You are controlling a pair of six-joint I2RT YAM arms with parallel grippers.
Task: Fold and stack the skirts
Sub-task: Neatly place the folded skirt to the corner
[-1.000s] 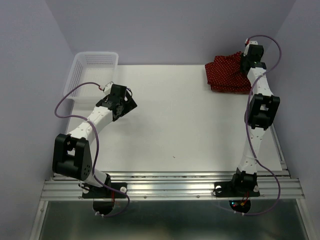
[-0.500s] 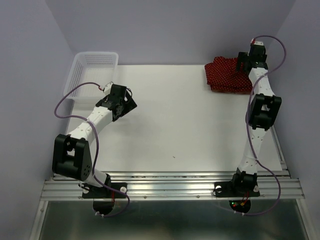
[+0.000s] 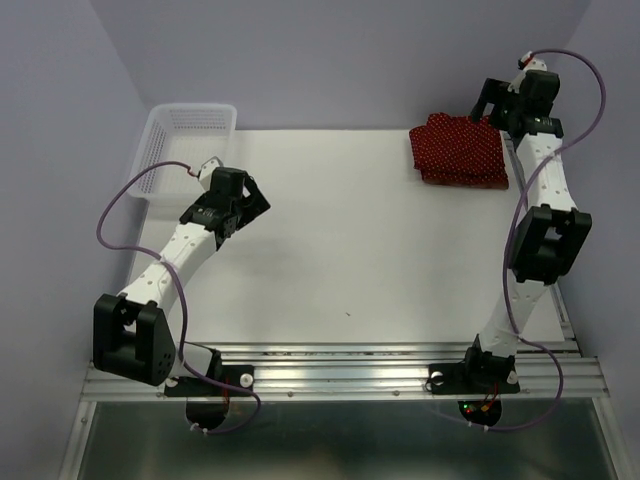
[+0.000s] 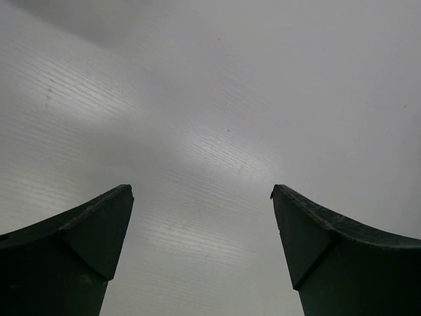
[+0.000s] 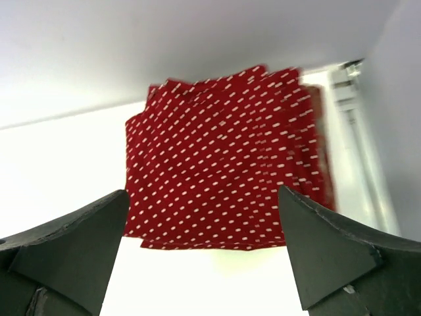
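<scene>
Skirts (image 3: 460,150) dark red w/ white dots, folded stack; left hand (image 4: 200,189) & right hand (image 5: 203,191) apart

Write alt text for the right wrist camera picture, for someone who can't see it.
A folded pile of dark red skirts with white dots lies on a white table, filling the middle of the view. The right gripper's two dark fingers frame the bottom corners, spread open and holding nothing.

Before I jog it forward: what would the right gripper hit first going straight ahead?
The right gripper would probably meet the stack of dark red dotted skirts first; depth unclear.
</scene>
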